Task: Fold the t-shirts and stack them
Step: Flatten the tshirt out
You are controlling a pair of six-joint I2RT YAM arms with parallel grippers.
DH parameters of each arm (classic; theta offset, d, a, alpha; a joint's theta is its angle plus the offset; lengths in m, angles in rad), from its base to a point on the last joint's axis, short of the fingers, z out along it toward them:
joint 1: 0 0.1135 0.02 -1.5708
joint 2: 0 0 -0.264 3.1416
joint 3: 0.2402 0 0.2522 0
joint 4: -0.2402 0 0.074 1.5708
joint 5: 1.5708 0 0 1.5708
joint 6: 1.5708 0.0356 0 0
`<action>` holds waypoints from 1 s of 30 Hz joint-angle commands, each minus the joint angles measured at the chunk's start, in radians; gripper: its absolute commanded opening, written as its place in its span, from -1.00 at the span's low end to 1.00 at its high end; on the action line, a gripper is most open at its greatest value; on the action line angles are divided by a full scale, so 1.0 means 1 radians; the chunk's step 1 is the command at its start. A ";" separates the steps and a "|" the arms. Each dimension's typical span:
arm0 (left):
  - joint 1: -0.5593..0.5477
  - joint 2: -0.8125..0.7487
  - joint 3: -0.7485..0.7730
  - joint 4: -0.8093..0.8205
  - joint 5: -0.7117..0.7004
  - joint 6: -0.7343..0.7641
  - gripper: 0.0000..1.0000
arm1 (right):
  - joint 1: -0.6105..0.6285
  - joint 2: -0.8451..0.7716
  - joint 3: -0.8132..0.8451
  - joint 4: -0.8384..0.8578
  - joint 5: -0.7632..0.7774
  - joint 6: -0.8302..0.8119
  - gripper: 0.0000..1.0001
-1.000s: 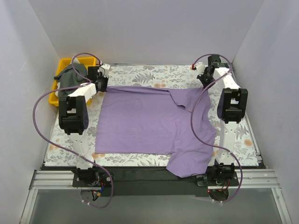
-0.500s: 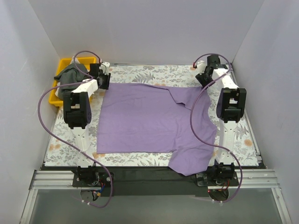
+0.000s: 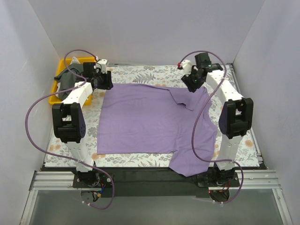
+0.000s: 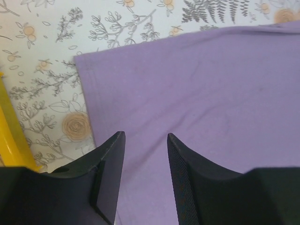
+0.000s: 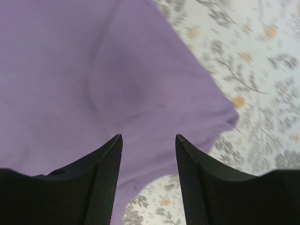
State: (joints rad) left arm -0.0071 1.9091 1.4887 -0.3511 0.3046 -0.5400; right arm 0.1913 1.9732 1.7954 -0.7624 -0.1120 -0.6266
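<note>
A lilac-purple t-shirt [image 3: 150,122] lies spread flat on the floral table; one sleeve hangs over the near edge and another is folded in at the far right. My left gripper [image 3: 104,80] hovers open above the shirt's far-left corner [image 4: 82,61], nothing between its fingers [image 4: 112,164]. My right gripper [image 3: 193,82] stands open over the folded sleeve [image 5: 154,79] at the far right, also holding nothing. A dark grey-green t-shirt [image 3: 70,77] lies bunched in the yellow tray [image 3: 63,62] at the far left.
The tray's yellow rim [image 4: 9,136] sits just left of my left gripper. White walls close in on the left, back and right. Purple cables [image 3: 201,117] loop from both arms over the table. The floral tabletop [image 3: 140,72] shows beyond the shirt's far edge.
Both grippers have opened from shut and let go of the lilac shirt's far edge. The right gripper has swung left over the folded sleeve; the left has shifted slightly toward the far side.
</note>
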 commanded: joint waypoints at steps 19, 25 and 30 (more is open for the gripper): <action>-0.014 -0.119 -0.154 -0.051 0.108 -0.046 -0.18 | 0.183 0.213 0.022 -0.020 0.287 -0.008 -0.54; -0.014 -0.116 -0.162 -0.045 0.116 -0.051 -0.19 | 0.155 0.233 0.128 0.070 0.368 0.024 -0.97; -0.014 -0.104 -0.157 -0.031 0.128 -0.070 -0.19 | 0.112 0.279 0.171 0.397 0.494 -0.010 -0.97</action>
State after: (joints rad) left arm -0.0170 1.8549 1.3327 -0.4023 0.4065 -0.5957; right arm 0.3389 2.2265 1.9060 -0.6189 0.2749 -0.6243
